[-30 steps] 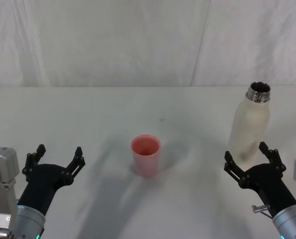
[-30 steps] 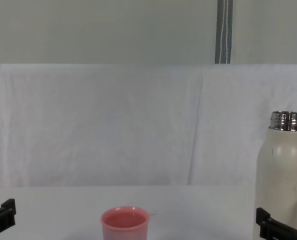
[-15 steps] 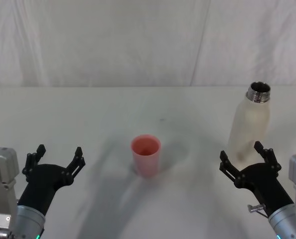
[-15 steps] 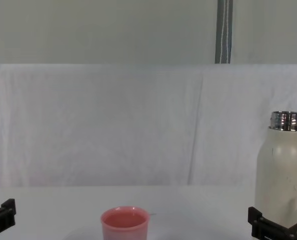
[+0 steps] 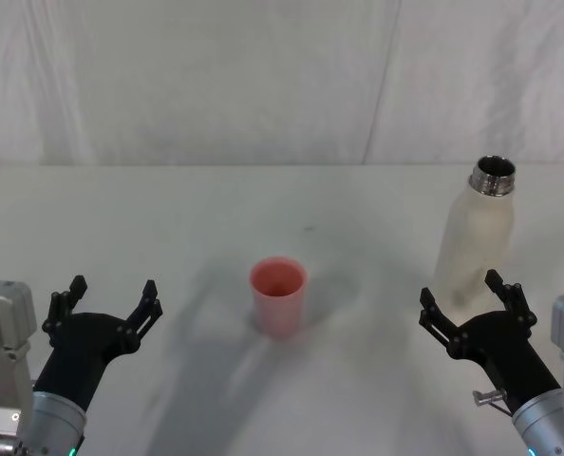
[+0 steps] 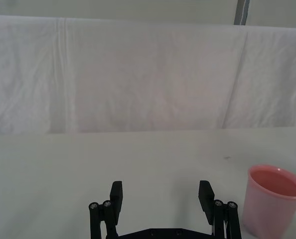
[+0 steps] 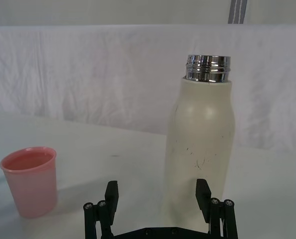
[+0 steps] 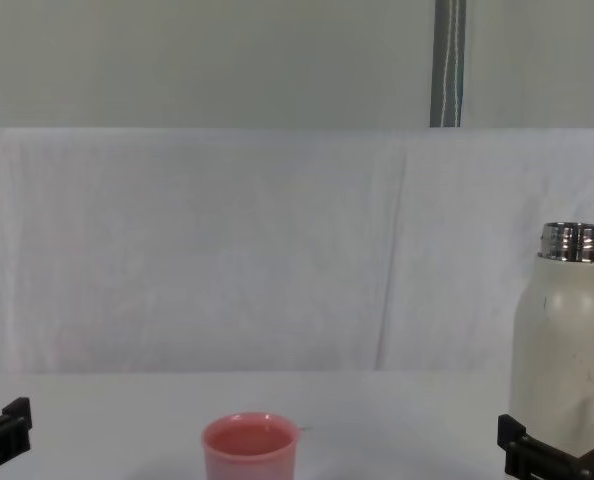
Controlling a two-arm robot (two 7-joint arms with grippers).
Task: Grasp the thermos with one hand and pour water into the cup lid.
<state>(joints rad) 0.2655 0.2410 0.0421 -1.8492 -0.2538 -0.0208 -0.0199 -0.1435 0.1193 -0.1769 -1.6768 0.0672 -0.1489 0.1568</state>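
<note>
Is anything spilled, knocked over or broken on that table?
Nothing stands out. The thermos stands upright and uncapped, the cup lid sits upright, apart from it, and the table looks dry. The thermos shows only faint scuffs. Both grippers, right gripper and left gripper, are open.

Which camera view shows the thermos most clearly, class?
The right wrist view: the thermos stands upright and close, steel neck and scuffed body plain. The head view shows it from above behind the open right gripper; the chest view cuts it at the edge.

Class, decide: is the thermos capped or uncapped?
Uncapped: the thermos stands upright with its bare steel threaded neck exposed, no cap on it.
</note>
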